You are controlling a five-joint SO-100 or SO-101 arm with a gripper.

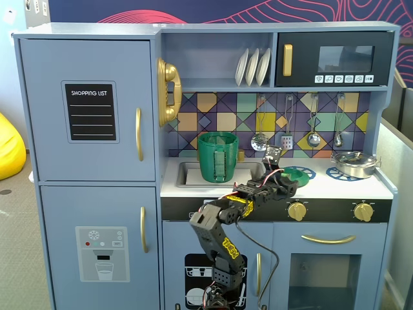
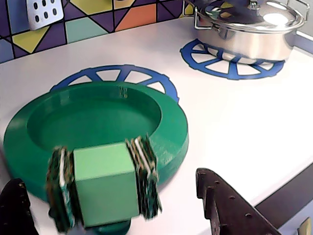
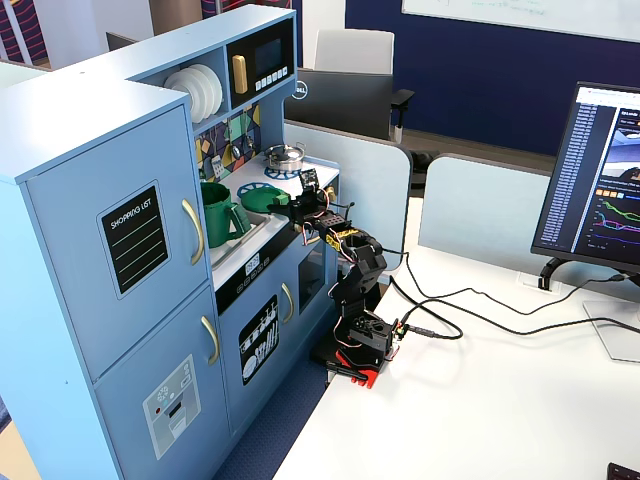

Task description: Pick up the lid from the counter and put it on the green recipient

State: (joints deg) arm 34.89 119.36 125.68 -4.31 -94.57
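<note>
A: The pincer (image 2: 105,196), what is it doing?

B: In the wrist view its two black fingers (image 2: 145,176) stand open on either side of the lid's (image 2: 98,120) square green tab handle, at the lid's near rim. It is not yet clenched on the lid.

A: And where does the lid lie?

B: Flat on the white counter (image 2: 244,127), over a blue spoked burner ring (image 2: 142,78), toward the back edge of the counter. In a fixed view the lid (image 1: 298,173) sits just right of the sink, with the arm (image 1: 226,226) reaching up from below the front edge.

A: The green recipient?

B: It stands upright in the sink at the left end of the counter (image 1: 217,157), ribbed sides and strap handle facing forward, well apart from the lid. The other fixed view shows it too (image 3: 218,212).

A: Anything else on the counter?

B: A shiny steel pot (image 2: 249,27) with its own lid, on a second burner ring (image 2: 230,61) near the back right corner in the wrist view.
</note>
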